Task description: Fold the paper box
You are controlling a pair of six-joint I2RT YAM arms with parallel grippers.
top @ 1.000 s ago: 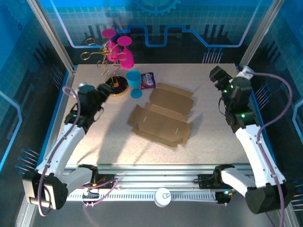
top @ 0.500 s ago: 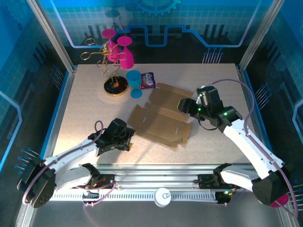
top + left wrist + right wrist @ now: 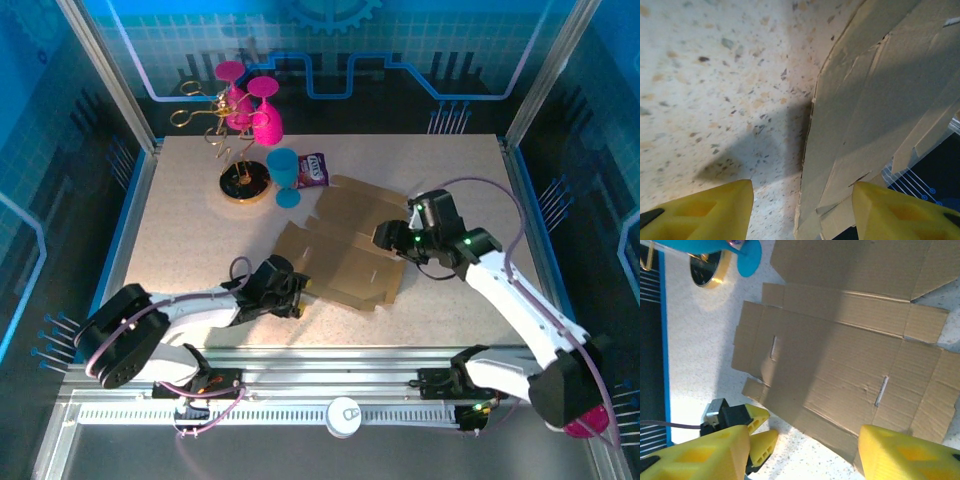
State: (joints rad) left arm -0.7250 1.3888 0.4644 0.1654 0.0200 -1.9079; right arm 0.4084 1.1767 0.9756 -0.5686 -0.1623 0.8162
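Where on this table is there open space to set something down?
Bare table lies left of the paper box, in front of the gold stand; another patch lies far right, beyond the right claw. The stand, blue cup and purple packet crowd the far side; the left claw crowds the box's near corner.

No legible text; purple packet lettering too small.

robotics lab work cell, aluminium frame posts, blue circuit-print wall panels, speckled tabletop
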